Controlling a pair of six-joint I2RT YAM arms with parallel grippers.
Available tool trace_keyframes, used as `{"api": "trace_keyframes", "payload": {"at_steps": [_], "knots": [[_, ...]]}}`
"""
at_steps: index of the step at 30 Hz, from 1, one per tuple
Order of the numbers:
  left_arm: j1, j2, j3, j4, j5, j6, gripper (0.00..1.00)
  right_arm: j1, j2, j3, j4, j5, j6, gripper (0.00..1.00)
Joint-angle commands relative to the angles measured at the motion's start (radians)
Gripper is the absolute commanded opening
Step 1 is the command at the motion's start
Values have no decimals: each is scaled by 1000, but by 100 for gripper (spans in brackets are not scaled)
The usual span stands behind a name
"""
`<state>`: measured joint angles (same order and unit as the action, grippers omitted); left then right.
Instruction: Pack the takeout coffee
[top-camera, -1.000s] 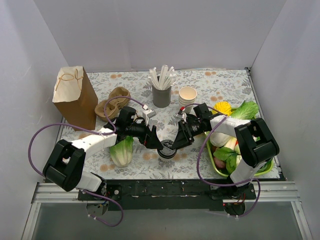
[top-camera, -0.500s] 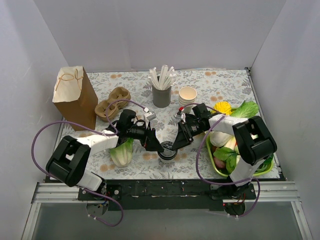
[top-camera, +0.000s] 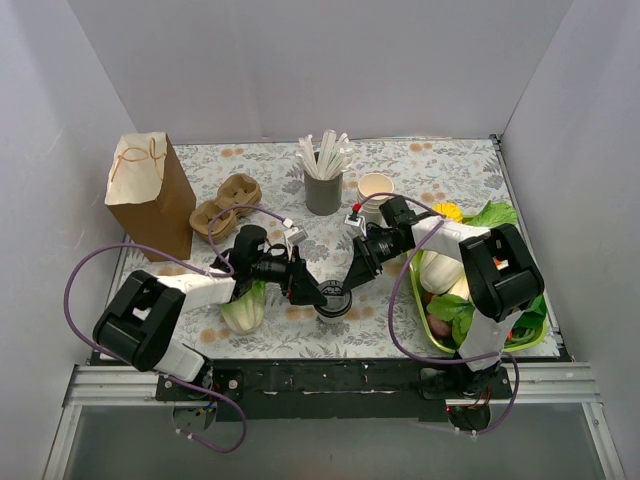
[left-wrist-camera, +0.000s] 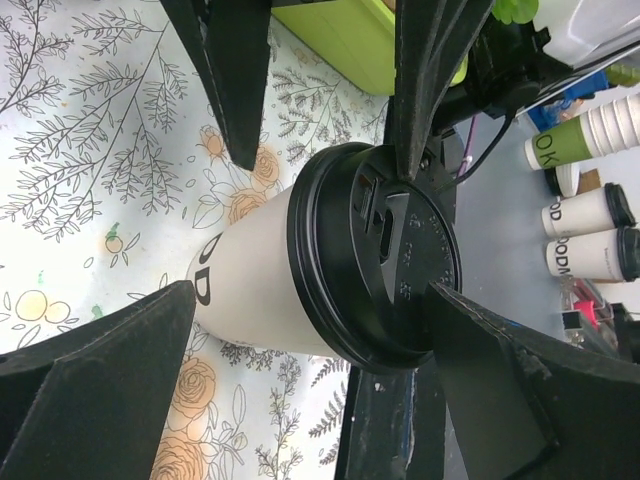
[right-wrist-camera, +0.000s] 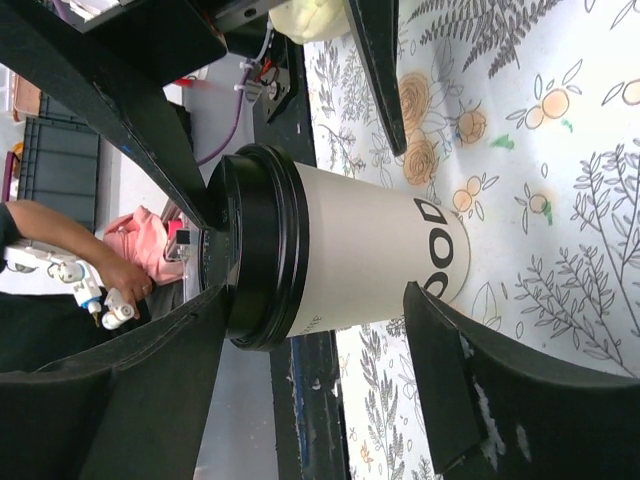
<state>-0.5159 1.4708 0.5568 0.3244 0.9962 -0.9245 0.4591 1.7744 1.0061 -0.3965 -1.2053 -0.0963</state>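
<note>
We judge this the grasp step; coffee cup (top-camera: 334, 300) sits just ahead of left gripper (top-camera: 315, 293) and right gripper (top-camera: 351, 285); both spread wide, holding nothing; next, one must clamp the cup, keeping it upright.

The top external camera looks down over the whole table (top-camera: 440, 165); both wrist cameras closely face the takeout coffee (left-wrist-camera: 260, 290), shared by all views, from opposite sides

One lidded coffee (top-camera: 334, 299), one brown bag (top-camera: 150, 190), one cardboard carrier (top-camera: 228, 200), one stick cup (top-camera: 323, 192), one cup stack (top-camera: 376, 187).
</note>
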Motion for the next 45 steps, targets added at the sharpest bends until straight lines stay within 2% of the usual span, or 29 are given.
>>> {"api": "trace_keyframes", "payload": {"at_steps": [1,5,16,24,31,38,45], "knots": [[4,5,-74,-16,-50,30,98,-7,25,66,-41,-3,-126,79],[5,-4,-41,-51,-47,41,98,-8,17,112,-74,-33,-129,91],[4,16,51,-61,-22,-17,98,-22,-35,195,-258,38,-287,95],[4,17,136,-77,7,-65,98,-22,-121,201,-231,91,-361,98],[5,26,212,-133,16,-45,98,7,-257,134,-81,231,-365,98],[5,31,189,-124,-4,-68,98,134,-355,57,-61,394,-505,98],[8,37,147,-97,-2,-79,98,196,-397,17,-61,412,-536,98]]}}
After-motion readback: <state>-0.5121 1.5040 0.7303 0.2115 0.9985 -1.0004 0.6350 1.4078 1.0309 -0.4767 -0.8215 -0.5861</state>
